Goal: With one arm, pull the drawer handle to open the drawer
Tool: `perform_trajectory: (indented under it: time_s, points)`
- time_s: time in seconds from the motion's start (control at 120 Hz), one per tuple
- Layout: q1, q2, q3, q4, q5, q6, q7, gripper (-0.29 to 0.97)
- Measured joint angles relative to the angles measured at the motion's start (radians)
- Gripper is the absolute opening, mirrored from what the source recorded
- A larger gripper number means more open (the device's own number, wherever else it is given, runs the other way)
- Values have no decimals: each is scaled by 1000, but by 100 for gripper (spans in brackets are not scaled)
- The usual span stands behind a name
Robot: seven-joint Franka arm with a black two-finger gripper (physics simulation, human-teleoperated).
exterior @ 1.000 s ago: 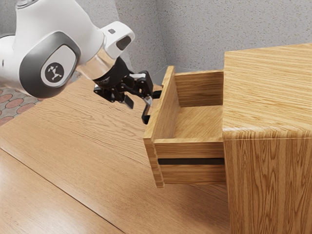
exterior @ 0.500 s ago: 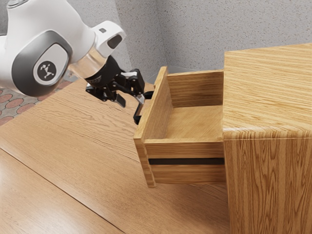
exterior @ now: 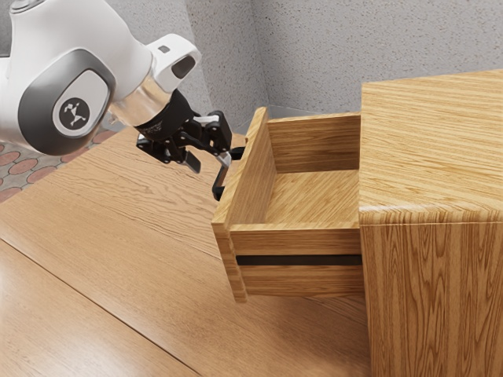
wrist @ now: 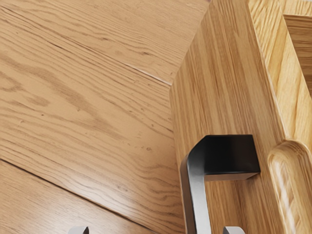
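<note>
Released and spread, the pincer (exterior: 209,165) sat at the front of the drawer (exterior: 250,182) with the dark handle (exterior: 218,187) between its fingers, not clenched on it. From the hand's camera, two grey fingertips (wrist: 79,229) were just visible, one on the outer side of the handle bar and one in the gap between the bar and the drawer front. Whether that inner tip touched the bar could not be made out.

The drawer stood pulled well out of the cabinet (exterior: 432,157), toward the exterior view's left. Its inside showed a bare wooden floor and three plain walls. A dark slot (exterior: 299,260) ran along its near side.

The drawer's front panel hung over the table (exterior: 118,251), its lower corner close above the wood. Broad open tabletop lay beyond it to the exterior view's left and toward the camera. The arm (exterior: 71,78) came in from the upper left, near the grey wall (exterior: 330,47).

The drawer's rear was hidden inside the cabinet, and the cabinet was cut off at the exterior view's right and bottom edges. The fingers hid a little of the handle in the exterior view, leaving both dark ends and the bar between them in sight. The lower end of the handle was cut off in the wrist view.
</note>
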Motion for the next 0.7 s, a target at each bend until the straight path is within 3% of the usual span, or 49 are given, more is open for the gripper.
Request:
perform_trajectory:
  time_s: [0.467,0.517,0.592,0.7]
  points:
    - [-5,-51,-28,53,1,-23,-5,34]
    - [-6,-61,-99,160,8,-84,-29,35]
    - [-7,-32,-321,349,45,-191,-86,41]
    - [-14,81,-526,410,73,-298,-174,51]
